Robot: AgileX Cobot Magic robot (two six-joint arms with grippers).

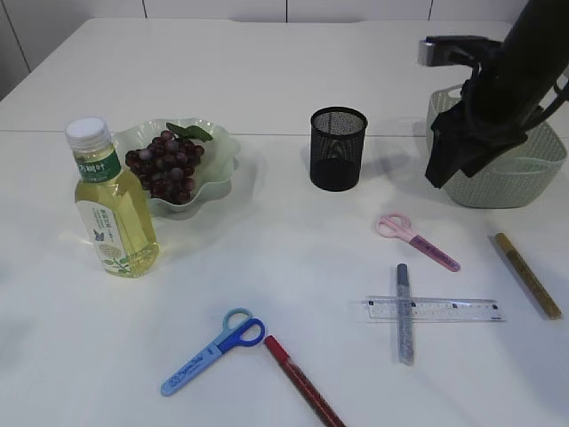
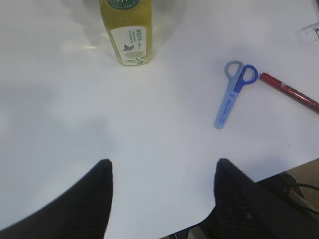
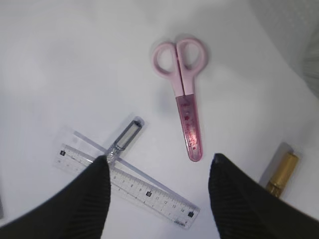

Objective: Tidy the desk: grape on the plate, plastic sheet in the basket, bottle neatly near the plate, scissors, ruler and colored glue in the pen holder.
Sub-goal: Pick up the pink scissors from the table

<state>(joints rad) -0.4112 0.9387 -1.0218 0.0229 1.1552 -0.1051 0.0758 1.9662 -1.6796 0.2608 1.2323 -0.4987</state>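
White tabletop point(image 1: 293, 267) fills my exterior view. At 10 o'clock the grape point(image 1: 166, 168) bunch sits in the pale green plate point(image 1: 224, 151), and the bottle point(image 1: 111, 205) of yellow drink stands upright just beside it at 9. The black mesh pen holder point(image 1: 338, 148) stands upright near 12, and the woven basket point(image 1: 511, 182) sits at 2 — my right arm point(image 1: 493, 98) hangs in front of it.

My right gripper point(image 3: 158, 172) hovers with jaws apart, holding nothing; below it lie the pink scissors point(image 3: 183, 94), closed. The clear ruler point(image 1: 434, 309) lies at 5 o'clock with a silver glue pen point(image 1: 404, 311) crossing it, touching. A gold glue pen point(image 1: 528, 275) lies well off at 4.

My left gripper point(image 2: 163, 174) is spread too, empty above bare table. Ahead of it lie the blue scissors point(image 2: 233, 92) at 6 o'clock in the wide view, with 1 red glue pen point(image 2: 289, 92) just beside the handles.
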